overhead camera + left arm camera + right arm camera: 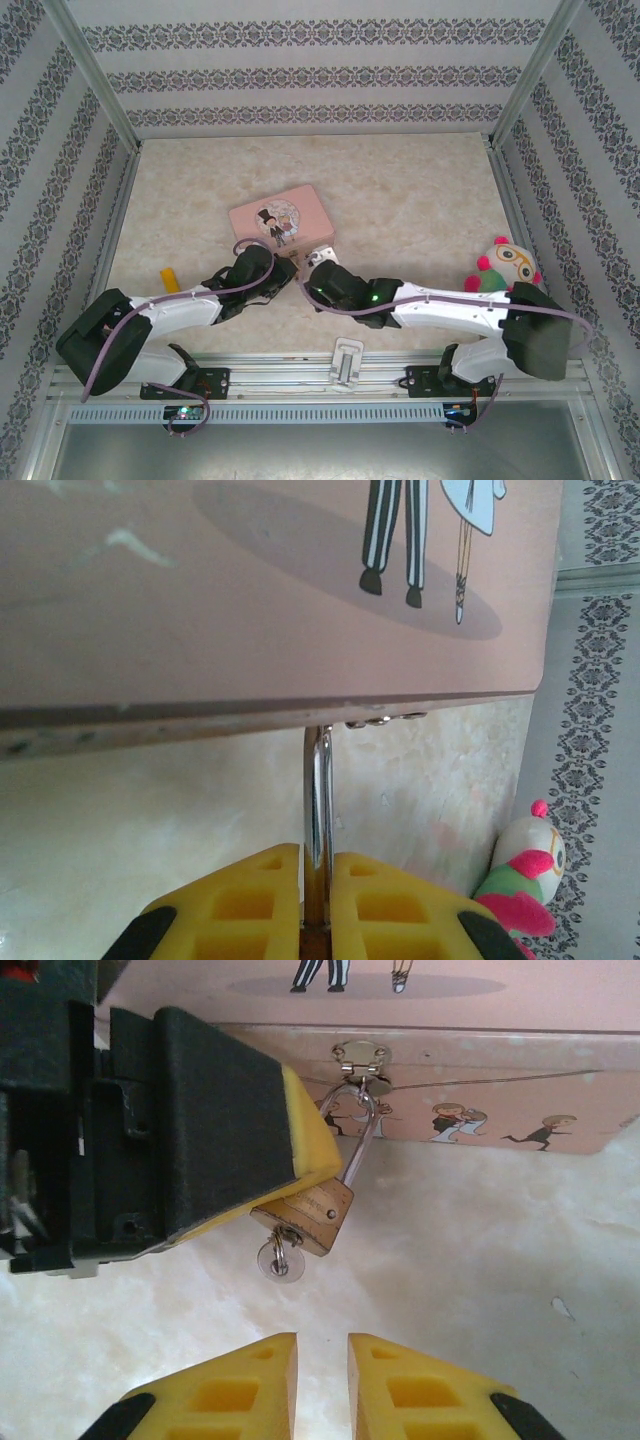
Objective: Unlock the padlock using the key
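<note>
My left hand (pixel 316 880) is clamped on the small brass padlock (pixel 312 1215). Its thin shackle is hooked through the clasp (pixel 362 1058) of the pink rectangular tin (pixel 480 1070), which lies near the middle of the beige counter (pixel 480 1260). The little grey metal key (pixel 278 1258) sticks out of the padlock's underside. My right hand (pixel 322 1360), fingers apart, hovers just short of it on the side toward the counter's near edge.

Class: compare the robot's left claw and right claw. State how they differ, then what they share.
The left claw is shut on the padlock; the right claw is open and empty. The left claw is right beside the pink tin; the right claw sits farther off, short of the key in the padlock's underside. Both have yellow pads.
</note>
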Action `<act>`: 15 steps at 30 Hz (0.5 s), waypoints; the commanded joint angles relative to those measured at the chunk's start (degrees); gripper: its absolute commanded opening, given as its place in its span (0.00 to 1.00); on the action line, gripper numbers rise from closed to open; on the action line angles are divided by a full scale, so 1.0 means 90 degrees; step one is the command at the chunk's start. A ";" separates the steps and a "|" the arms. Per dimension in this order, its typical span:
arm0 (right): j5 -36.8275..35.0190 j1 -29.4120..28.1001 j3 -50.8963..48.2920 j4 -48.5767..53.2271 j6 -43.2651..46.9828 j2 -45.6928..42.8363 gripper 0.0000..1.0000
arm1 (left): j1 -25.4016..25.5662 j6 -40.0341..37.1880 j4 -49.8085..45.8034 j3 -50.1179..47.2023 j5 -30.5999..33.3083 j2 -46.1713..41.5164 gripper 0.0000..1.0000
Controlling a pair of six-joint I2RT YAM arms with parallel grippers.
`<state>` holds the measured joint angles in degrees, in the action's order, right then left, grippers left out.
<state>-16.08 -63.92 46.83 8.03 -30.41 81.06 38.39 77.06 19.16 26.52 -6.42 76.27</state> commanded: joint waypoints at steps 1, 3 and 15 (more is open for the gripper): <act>-0.0167 -0.0062 0.0291 0.0173 0.0514 0.0243 0.21 | -0.0057 0.0146 -0.0528 0.0128 0.0129 -0.0105 0.00; -0.0157 -0.0067 0.0367 0.0125 0.0622 0.0357 0.21 | -0.0066 0.0193 -0.0491 0.0129 0.0103 -0.0060 0.00; -0.0137 -0.0261 0.0449 -0.0239 0.1306 0.0782 0.24 | -0.0164 0.0456 -0.0371 0.0102 -0.0190 0.0078 0.00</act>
<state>-16.08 -65.54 49.28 7.20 -21.39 87.11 37.98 78.78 18.76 26.68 -7.53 76.25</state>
